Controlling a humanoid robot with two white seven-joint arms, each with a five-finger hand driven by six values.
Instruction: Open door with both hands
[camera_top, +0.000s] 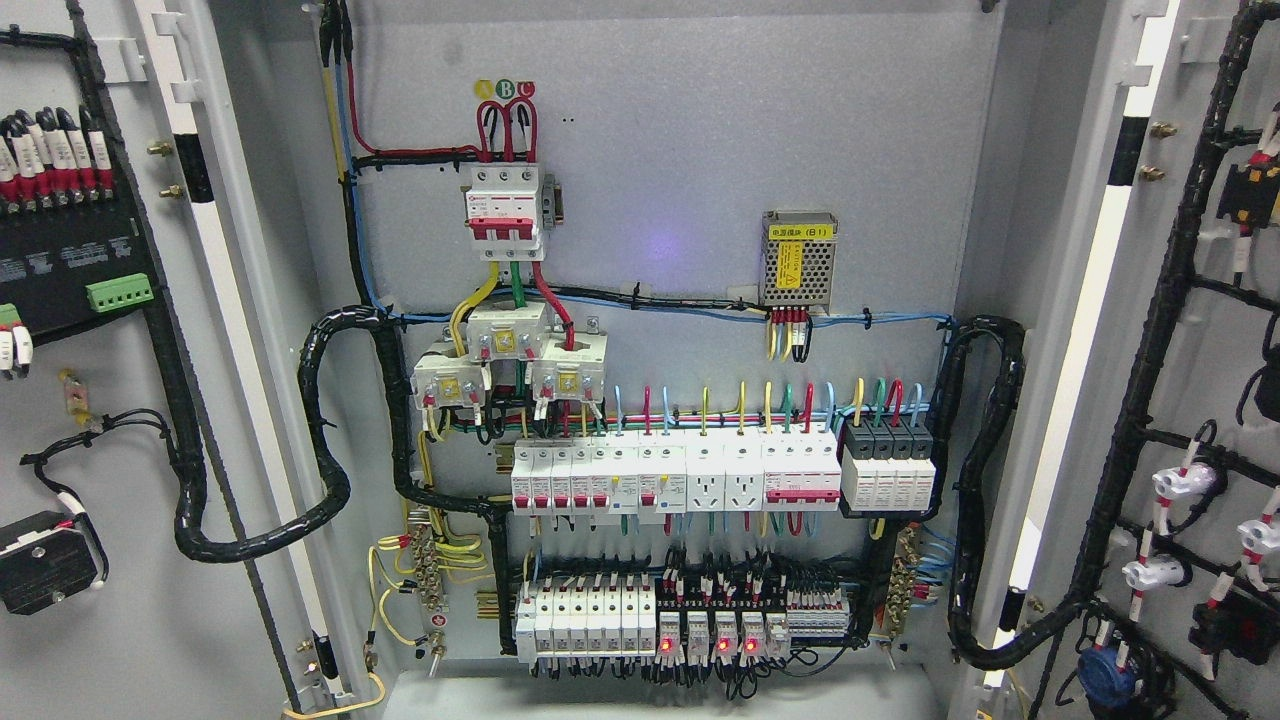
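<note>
An electrical cabinet stands open in front of me. Its left door (130, 620) is swung out to the left, with a black module and wiring on its inner face. Its right door (1215, 430) is swung out to the right, carrying black cable looms and white lamp sockets. Between them the grey back panel (680, 160) shows, with a red-and-white main breaker (505, 212), three current transformers (508, 362) and rows of white breakers (675, 478). Neither of my hands nor any arm shows in the head view.
Thick black cable conduits loop from the panel to the left door (320, 440) and to the right door (985, 480). A small metal power supply (798, 258) sits at the upper right of the panel. Red indicator lights (722, 645) glow on the bottom row.
</note>
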